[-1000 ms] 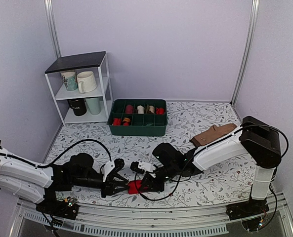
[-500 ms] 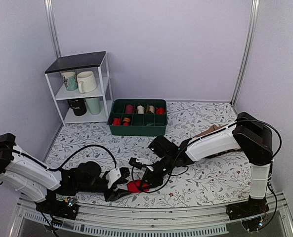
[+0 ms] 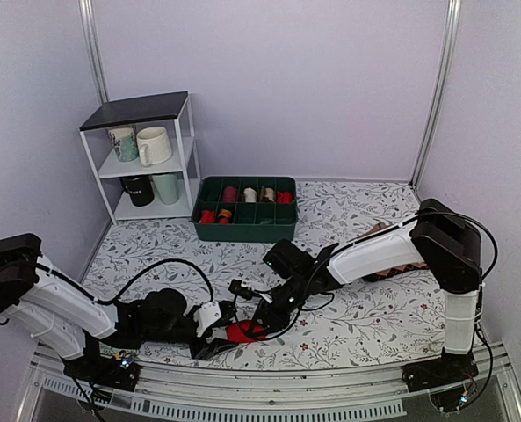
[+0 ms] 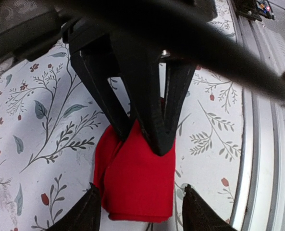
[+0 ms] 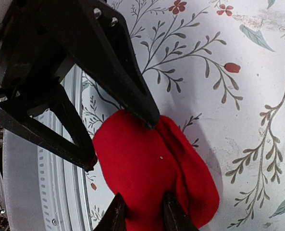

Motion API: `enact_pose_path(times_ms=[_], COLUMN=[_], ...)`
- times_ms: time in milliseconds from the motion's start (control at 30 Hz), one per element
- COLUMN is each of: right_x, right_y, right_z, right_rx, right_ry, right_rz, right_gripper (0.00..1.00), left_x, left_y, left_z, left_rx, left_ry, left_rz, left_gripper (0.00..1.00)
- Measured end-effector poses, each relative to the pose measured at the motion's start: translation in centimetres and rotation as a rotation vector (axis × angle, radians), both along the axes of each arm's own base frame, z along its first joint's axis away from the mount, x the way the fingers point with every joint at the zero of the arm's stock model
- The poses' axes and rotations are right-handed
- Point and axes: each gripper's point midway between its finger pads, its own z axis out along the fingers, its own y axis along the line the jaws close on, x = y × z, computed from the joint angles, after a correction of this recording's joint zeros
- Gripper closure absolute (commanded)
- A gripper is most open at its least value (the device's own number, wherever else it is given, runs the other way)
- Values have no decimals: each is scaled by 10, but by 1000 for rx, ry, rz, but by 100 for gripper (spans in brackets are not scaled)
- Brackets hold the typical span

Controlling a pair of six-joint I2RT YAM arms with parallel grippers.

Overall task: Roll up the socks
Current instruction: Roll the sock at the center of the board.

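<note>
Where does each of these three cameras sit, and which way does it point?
Top external: high behind the arm bases, looking down over the table; the left arm and right arm show, the socks between them.
Left wrist: on the left arm, facing the socks on the table; the open left gripper shows its fingertips at the bottom.
Right wrist: on the right arm, facing down at the socks; the right gripper pinches them at the bottom.
Shared: both wrist views show the socks and the other arm's fingers.
</note>
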Motion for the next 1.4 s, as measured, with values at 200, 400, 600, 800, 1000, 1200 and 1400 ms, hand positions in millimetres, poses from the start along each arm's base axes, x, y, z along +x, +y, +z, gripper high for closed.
enact_pose_path(times_ms=[200,400,600,800,1000,1200,1400], right_x=[-1,-1,-4,-4,-4,-4,-4], right_y=[0,0,-2,-3,-3,-3,-3], right_z=[0,0,-1,-2,-2,-2,-2], right_rx=[-4,-7,-17,-22,-24,-28,-32], right_ry=[21,42,66,75,78,82,83], right_rz=[0,-3,-1,1,1,1,1], right_gripper=[79,79,79,79,79,78,78], left_x=[-3,-4,-3,-2,-2,-6,-7], left_y=[-1,-4,-8,-7,-7,-9,-10], left_z=[-4,-17,-17,-1,24,15,3], left_rx=[4,38,31,-22,-98,-88,-74], left_ry=[22,41,47,33,0,23,39], left_rz=[-11,-17,-15,-5,-8,-24,-27], left_gripper=[43,51,50,44,47,49,53])
